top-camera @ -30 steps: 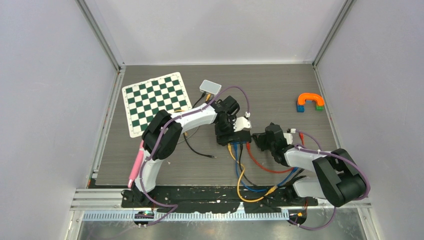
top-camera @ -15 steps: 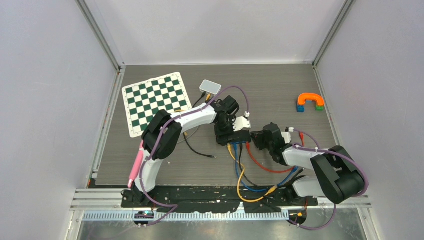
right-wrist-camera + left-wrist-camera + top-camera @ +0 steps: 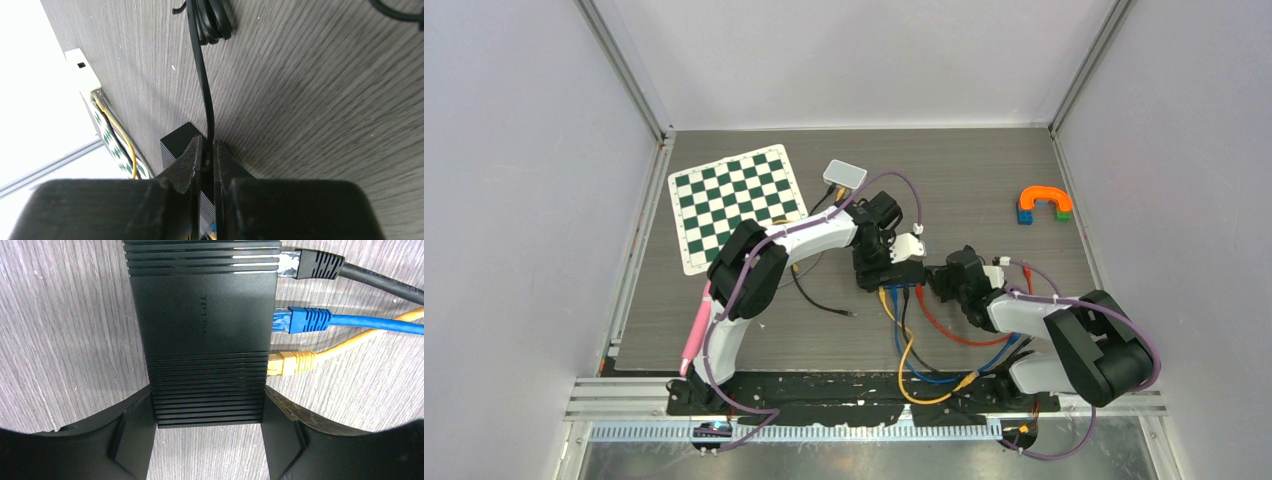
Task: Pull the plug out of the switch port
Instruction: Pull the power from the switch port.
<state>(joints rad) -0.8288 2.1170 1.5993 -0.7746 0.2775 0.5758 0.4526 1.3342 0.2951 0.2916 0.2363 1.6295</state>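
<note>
The black switch (image 3: pixel 205 315) lies flat on the bench (image 3: pixel 984 180). The left tool (image 3: pixel 207 395) clamps it, one finger pressed against each side. Down the switch's port edge a black plug (image 3: pixel 315 265), a blue plug (image 3: pixel 300 320) and a yellow plug (image 3: pixel 292 363) all sit in their ports. Right at the switch's corner, the right tool (image 3: pixel 207 146) is pinched almost closed on a thin black cable (image 3: pixel 202 75).

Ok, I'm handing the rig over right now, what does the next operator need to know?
Left gripper: shut on the switch, holding it by its sides.
Right gripper: shut on a thin black cable beside the switch; which plug it leads to is not visible.
Black plug, blue plug and yellow plug all sit in their ports.
Done: switch braced, cable gripped.
Left: pull the plug out.
</note>
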